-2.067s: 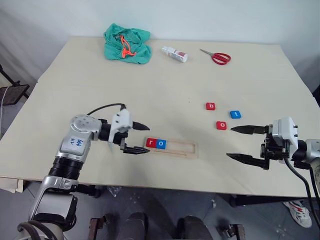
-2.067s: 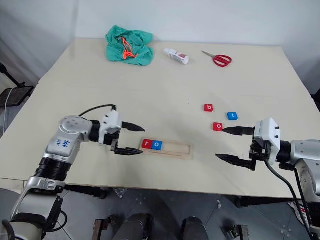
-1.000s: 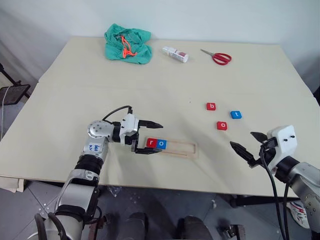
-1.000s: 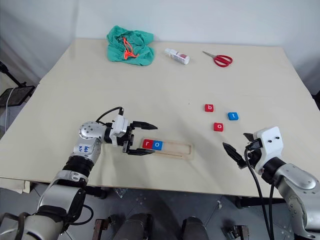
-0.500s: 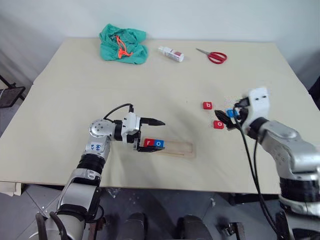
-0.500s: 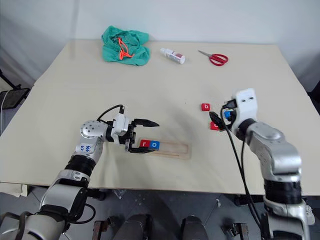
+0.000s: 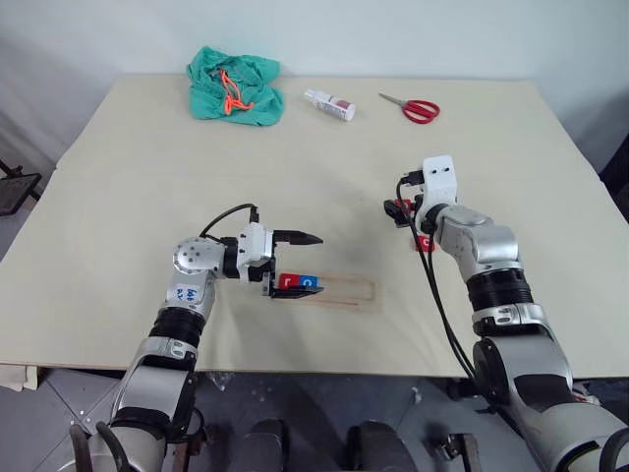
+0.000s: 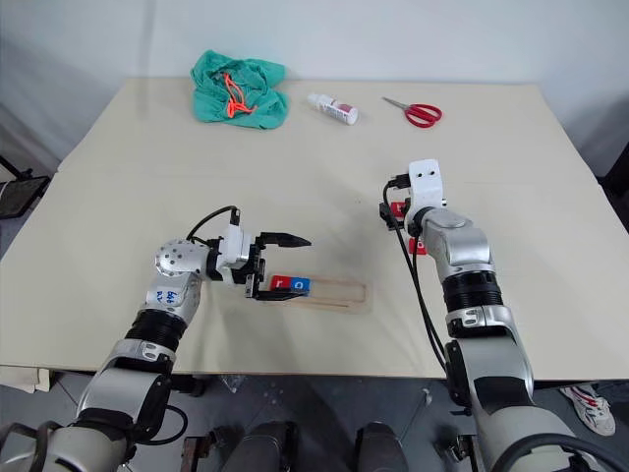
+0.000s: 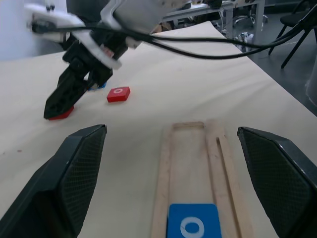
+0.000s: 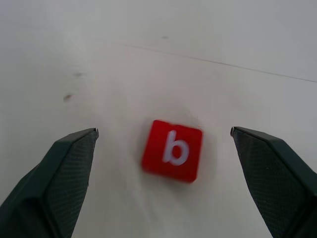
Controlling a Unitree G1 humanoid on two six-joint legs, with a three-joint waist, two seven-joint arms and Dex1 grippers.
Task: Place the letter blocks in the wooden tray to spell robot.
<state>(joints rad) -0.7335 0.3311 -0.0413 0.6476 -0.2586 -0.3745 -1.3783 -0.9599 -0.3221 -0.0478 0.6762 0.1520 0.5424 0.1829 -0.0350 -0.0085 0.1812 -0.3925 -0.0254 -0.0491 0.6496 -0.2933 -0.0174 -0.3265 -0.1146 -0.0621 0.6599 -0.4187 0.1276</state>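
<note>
Reaching over the red b block (image 10: pixel 172 150), right gripper (image 10: pixel 163 148) spread wide and empty, block on bare table beyond the wooden tray (image 7: pixel 339 289); left gripper (image 7: pixel 298 265) open, empty at tray's r-o end; block looks light, rigid, thin, slick — pinch opposite side edges

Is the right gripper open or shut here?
Open. The right gripper has its fingers spread wide on either side of the red b block, not touching it.

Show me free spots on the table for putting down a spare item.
Free: the wide middle of the table, between the green cloth, bottle, scissors and the wooden tray; also the left side. Crowded: around the right tool over the loose letter blocks.
</note>
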